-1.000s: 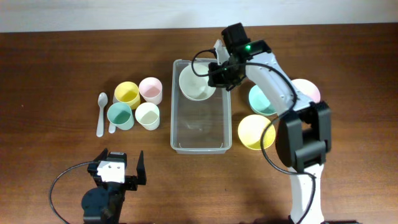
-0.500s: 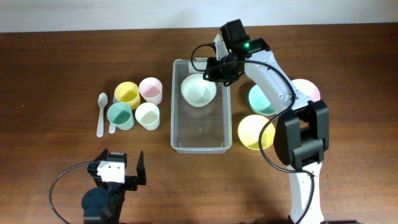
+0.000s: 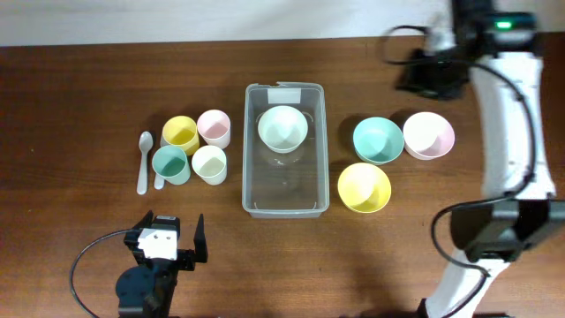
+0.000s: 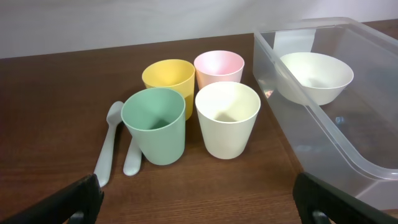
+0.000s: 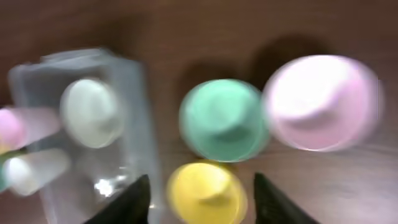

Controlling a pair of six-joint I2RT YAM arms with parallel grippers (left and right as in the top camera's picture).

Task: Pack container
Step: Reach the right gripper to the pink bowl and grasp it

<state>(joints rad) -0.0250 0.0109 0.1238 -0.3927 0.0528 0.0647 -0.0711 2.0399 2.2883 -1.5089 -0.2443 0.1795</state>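
Observation:
The clear container (image 3: 284, 200) stands mid-table with a cream bowl (image 3: 282, 127) inside at its far end; both also show in the left wrist view, container (image 4: 348, 149) and bowl (image 4: 315, 76). My right gripper (image 3: 422, 74) is open and empty, raised far right of the container, above the green bowl (image 3: 378, 140), pink bowl (image 3: 428, 134) and yellow bowl (image 3: 364, 187). Its blurred wrist view shows the container (image 5: 37, 81), cream bowl (image 5: 92, 112) and the green (image 5: 224, 119), pink (image 5: 320, 102) and yellow (image 5: 205, 193) bowls. My left gripper (image 3: 168, 246) is open and empty near the front edge.
Left of the container stand four cups: yellow (image 3: 180, 134), pink (image 3: 214, 128), green (image 3: 170, 163) and cream (image 3: 210, 163). Two spoons (image 3: 144, 161) lie left of them. The cups also show in the left wrist view (image 4: 227, 118).
My right gripper let go of the cream bowl inside the container, then swung up and far to the right. The left arm has not moved.

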